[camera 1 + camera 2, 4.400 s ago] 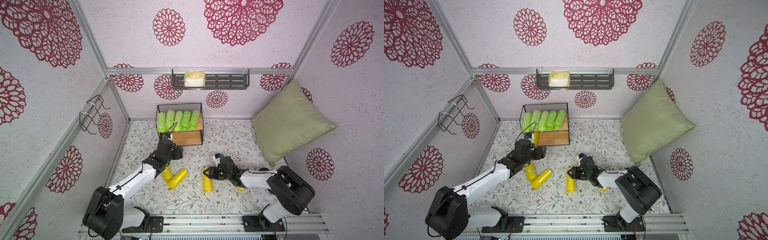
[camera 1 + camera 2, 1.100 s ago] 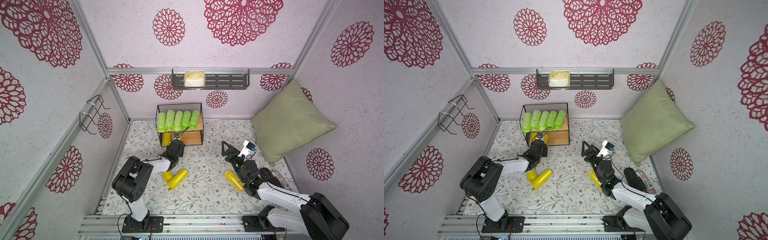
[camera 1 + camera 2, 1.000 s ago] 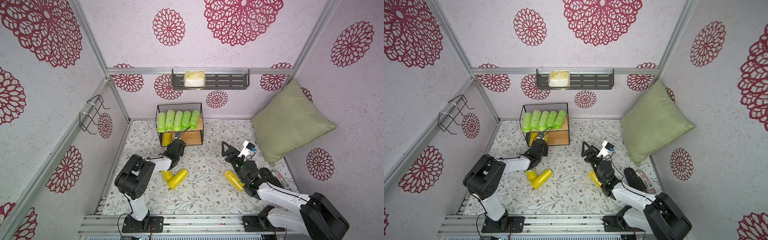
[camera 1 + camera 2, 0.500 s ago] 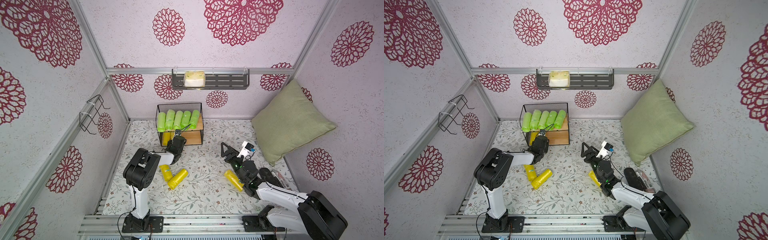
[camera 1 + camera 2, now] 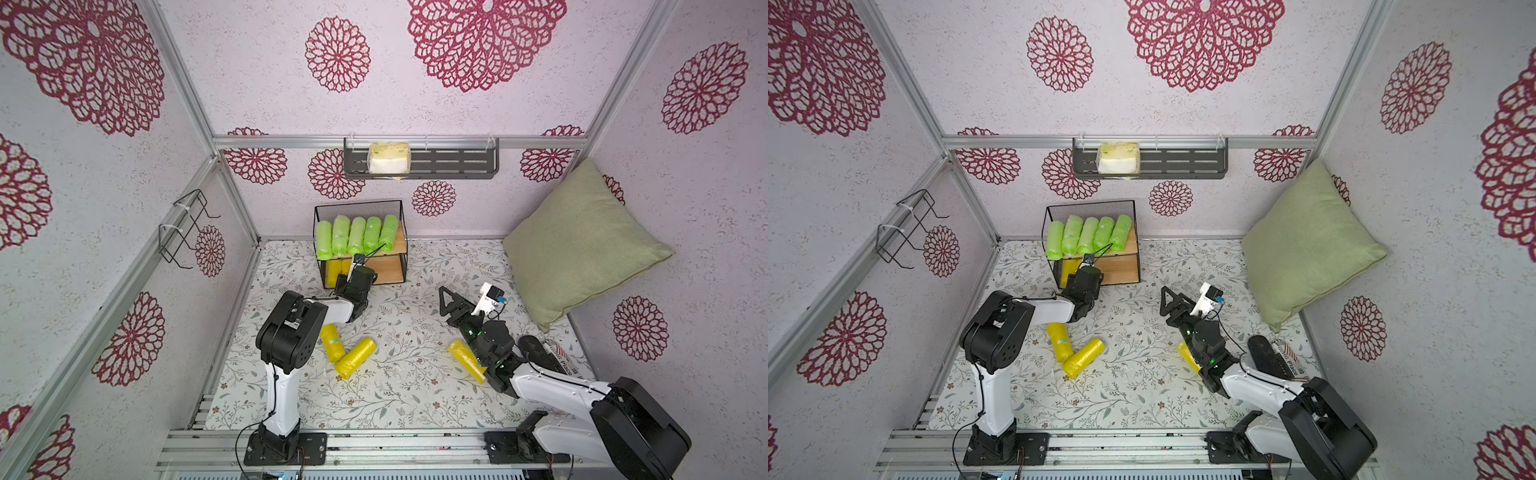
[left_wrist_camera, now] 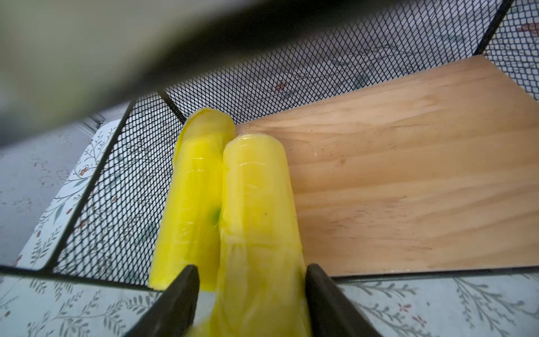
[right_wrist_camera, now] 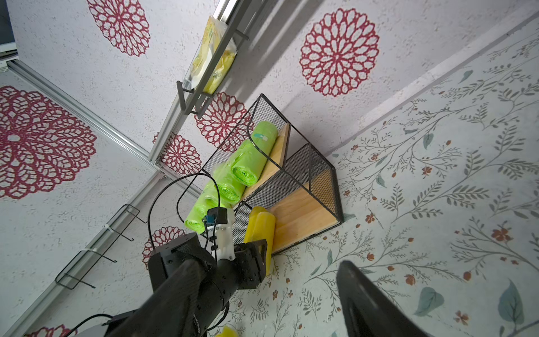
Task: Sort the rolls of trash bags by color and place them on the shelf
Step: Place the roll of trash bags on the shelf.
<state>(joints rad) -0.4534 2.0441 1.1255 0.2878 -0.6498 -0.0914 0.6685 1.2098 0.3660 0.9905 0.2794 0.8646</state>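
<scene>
The shelf (image 5: 397,266) stands at the back wall with several light green rolls (image 5: 356,235) side by side on its upper board. Two yellow rolls lie together at one end of the lower board (image 6: 408,175): one by the mesh (image 6: 195,189), one (image 6: 256,204) between the fingers of my left gripper (image 6: 249,291). Its jaws are open, with a gap on one side of that roll. Two more yellow rolls (image 5: 332,343) (image 5: 355,357) lie on the floor by the left arm, a third (image 5: 465,359) under the right arm. My right gripper (image 5: 451,301) hangs open and empty.
A green cushion (image 5: 577,249) leans in the right corner. A dark wall rack (image 5: 457,164) holds a packet, and a wire hanger (image 5: 183,228) is on the left wall. A black labelled object (image 5: 548,357) lies beside the right arm.
My left gripper has moved forward to the shelf's lower tier with the yellow roll, and its jaws have narrowed a little. The right arm has risen and moved across.
</scene>
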